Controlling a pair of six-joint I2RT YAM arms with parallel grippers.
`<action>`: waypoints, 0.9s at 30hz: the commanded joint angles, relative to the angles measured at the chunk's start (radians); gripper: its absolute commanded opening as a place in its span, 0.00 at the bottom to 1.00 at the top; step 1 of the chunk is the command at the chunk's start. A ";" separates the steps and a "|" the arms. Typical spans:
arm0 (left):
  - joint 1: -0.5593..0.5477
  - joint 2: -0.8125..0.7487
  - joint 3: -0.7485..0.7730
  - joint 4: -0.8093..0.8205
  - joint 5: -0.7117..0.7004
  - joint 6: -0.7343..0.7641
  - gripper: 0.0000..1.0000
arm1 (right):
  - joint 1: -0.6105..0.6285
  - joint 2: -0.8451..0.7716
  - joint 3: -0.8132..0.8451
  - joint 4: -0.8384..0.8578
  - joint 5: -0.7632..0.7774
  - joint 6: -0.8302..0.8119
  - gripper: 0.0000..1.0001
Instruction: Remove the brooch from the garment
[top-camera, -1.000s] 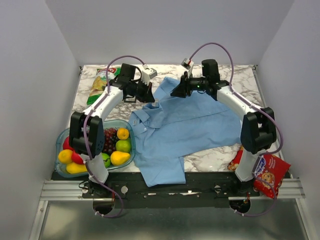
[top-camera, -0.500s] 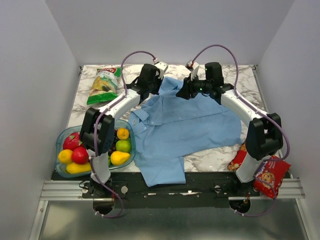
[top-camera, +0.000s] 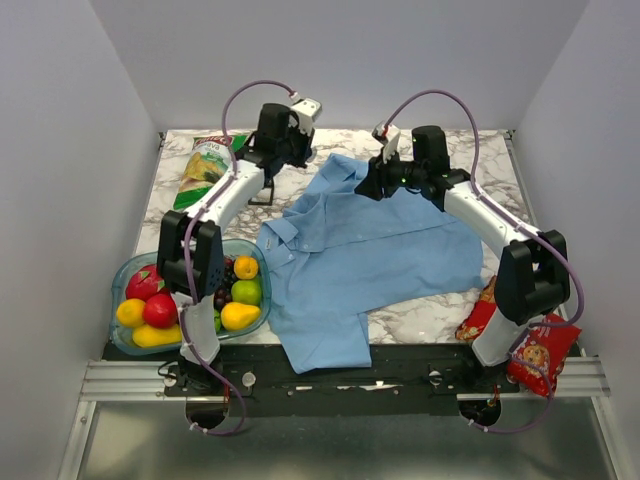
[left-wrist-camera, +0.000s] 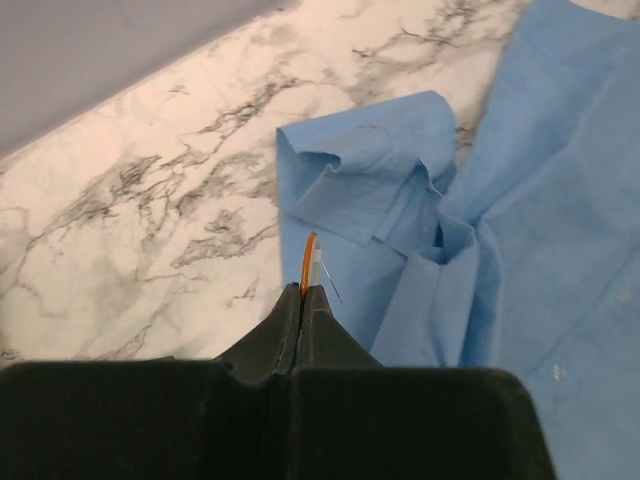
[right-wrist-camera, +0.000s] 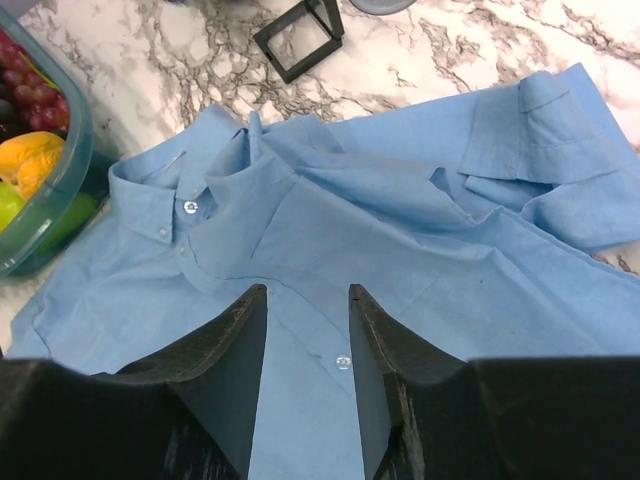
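The garment (top-camera: 380, 250), a light blue collared shirt, lies spread across the marble table. My left gripper (top-camera: 285, 150) is raised over the table's back left, beside the shirt's rumpled sleeve (left-wrist-camera: 370, 190). In the left wrist view its fingers (left-wrist-camera: 302, 292) are shut on the brooch (left-wrist-camera: 309, 262), of which only a thin orange edge and a silver pin show. The brooch is clear of the cloth. My right gripper (top-camera: 364, 187) hovers open over the shirt's upper part. Nothing is between its fingers (right-wrist-camera: 305, 290), only the button front (right-wrist-camera: 343, 361) below.
A small black open frame box (right-wrist-camera: 300, 35) stands on the marble behind the collar. A fruit bowl (top-camera: 118, 272) sits at the front left and a green chips bag (top-camera: 205, 165) at the back left. Red snack bags (top-camera: 535, 350) lie at the front right edge.
My left arm has lifted off the collar area, swung over the sleeve, then pulled back to the left with the brooch pinched. The right gripper has drifted slightly right and stays open.
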 joint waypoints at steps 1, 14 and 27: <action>0.082 -0.102 0.028 -0.155 0.543 0.117 0.00 | -0.017 0.008 0.046 -0.037 -0.046 -0.074 0.47; 0.113 -0.098 0.149 -0.626 0.906 0.460 0.00 | -0.033 0.101 0.241 -0.071 -0.443 -0.157 0.43; 0.108 -0.110 0.149 -0.559 0.947 0.385 0.00 | -0.005 0.130 0.256 -0.100 -0.524 -0.219 0.43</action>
